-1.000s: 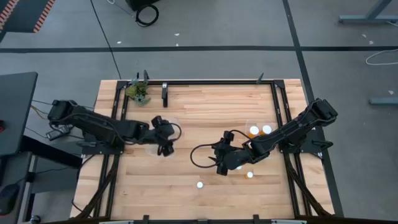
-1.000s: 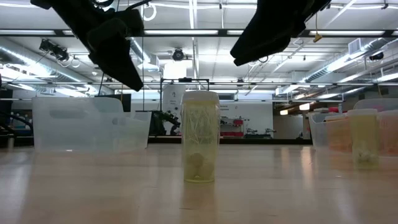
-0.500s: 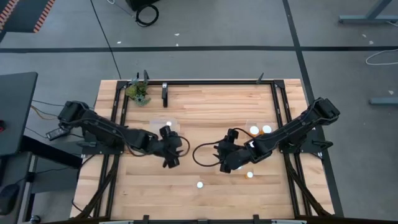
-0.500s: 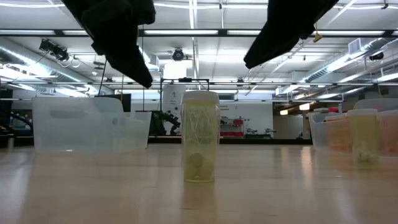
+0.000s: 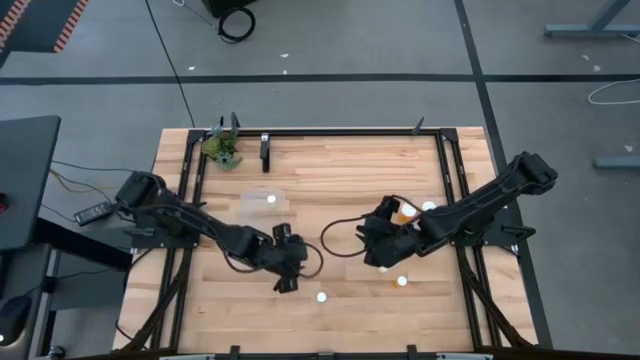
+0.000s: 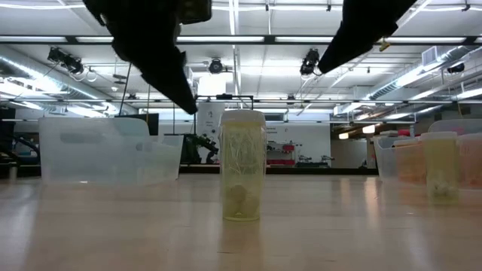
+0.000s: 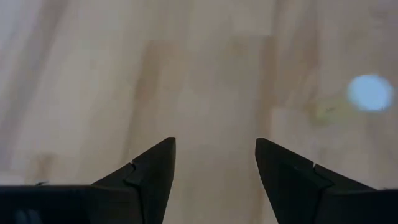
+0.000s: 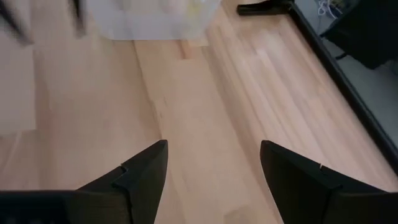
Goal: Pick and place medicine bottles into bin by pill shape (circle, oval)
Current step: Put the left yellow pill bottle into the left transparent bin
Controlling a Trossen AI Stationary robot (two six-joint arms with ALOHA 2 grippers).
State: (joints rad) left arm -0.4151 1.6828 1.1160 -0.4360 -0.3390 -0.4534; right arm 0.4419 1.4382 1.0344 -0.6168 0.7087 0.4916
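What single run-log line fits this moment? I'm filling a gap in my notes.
left gripper: open, empty, near white-capped medicine bottle | right gripper: open, empty, over bare wooden table

- A wooden table of pale planks, edged at the far side and both flanks by a black metal frame.
- A small green plant at the table's far left corner, just inside the frame.
- A short black upright bracket on the table near the plant.
- A coiled black cable on the grey floor beyond the table.
- A dark line running across the floor, possibly tape; hard to be sure from above.
- Long ceiling light strips in the room behind, seen from table height.
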